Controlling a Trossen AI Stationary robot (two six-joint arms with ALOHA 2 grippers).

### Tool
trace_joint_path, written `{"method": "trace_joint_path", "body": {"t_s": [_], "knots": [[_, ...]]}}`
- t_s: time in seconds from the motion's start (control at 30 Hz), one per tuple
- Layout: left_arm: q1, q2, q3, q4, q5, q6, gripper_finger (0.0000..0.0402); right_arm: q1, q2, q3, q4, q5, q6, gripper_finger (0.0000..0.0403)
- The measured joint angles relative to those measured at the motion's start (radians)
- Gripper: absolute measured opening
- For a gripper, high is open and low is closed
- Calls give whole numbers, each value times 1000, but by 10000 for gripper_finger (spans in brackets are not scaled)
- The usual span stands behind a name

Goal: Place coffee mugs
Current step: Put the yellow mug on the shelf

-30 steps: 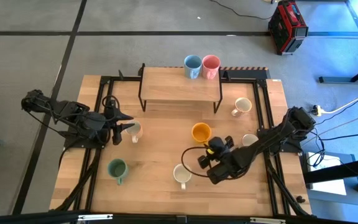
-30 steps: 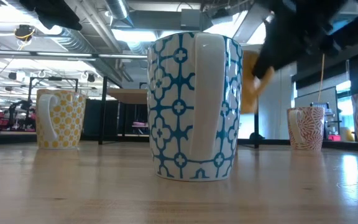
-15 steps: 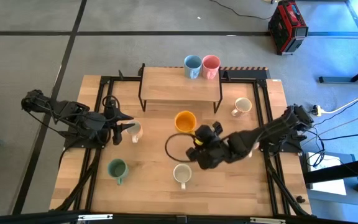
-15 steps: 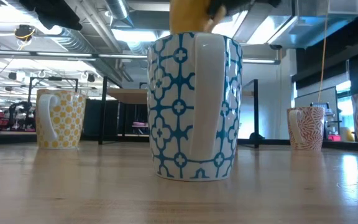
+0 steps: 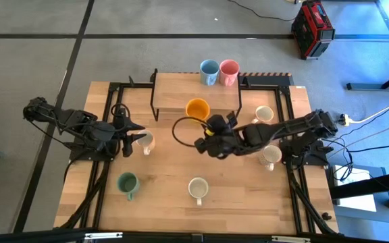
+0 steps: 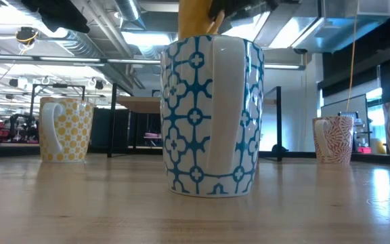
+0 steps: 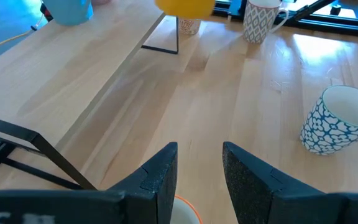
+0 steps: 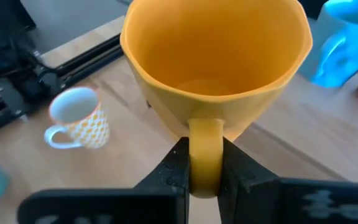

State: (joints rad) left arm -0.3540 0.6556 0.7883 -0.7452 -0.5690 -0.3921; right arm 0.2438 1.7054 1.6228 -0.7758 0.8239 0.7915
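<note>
My right gripper point(image 5: 206, 124) is shut on the orange mug point(image 5: 197, 108) and holds it in the air by the near edge of the wooden shelf point(image 5: 181, 94). A blue mug point(image 5: 209, 71) and a pink mug point(image 5: 229, 71) stand on the shelf's far right corner. My left gripper point(image 7: 199, 162) waits open at the table's left, above a yellow-dotted white mug point(image 5: 146, 142) that stands on the table. A green mug point(image 5: 127, 182) and a blue-patterned white mug point(image 5: 198, 187) stand on their bases near the front. My right gripper pinches the orange mug's handle point(image 8: 205, 155) between its two fingers. The fingers come from the table's right and near side, slanting down. The mug is lifted clear of table and shelf, mouth up, its handle toward the gripper.
Two more cream mugs point(image 5: 264, 115) point(image 5: 271, 155) stand on the table's right side under my right arm. The shelf stands on thin black legs point(image 5: 152, 111). Black frame rails point(image 5: 286, 135) run along the table's sides. Bare wood lies in front of the shelf.
My right gripper has carried the orange mug up and toward the table's far edge and left, from above the middle of the table to the shelf's near edge, rolling as it went. It stays shut on the handle.
</note>
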Motion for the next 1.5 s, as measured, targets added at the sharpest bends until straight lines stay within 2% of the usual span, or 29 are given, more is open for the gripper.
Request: {"method": "trace_joint_path", "body": {"t_s": [0.37, 0.63, 0.9, 1.23, 1.5], "knots": [[0, 29, 0, 8, -13, 1, 123, -103, 29, 1, 165, 114, -39, 28], [0, 58, 0, 8, -21, 7, 123, -208, 48, 10, 180, 102, -44, 28], [0, 61, 0, 7, -23, 19, 123, -274, 104, 65, 299, 74, -121, 28], [0, 58, 0, 6, -21, 19, 123, -309, 310, 370, 147, 58, -143, 28], [0, 58, 0, 4, -17, 19, 123, -399, 383, 410, 70, 28, -32, 28]]}}
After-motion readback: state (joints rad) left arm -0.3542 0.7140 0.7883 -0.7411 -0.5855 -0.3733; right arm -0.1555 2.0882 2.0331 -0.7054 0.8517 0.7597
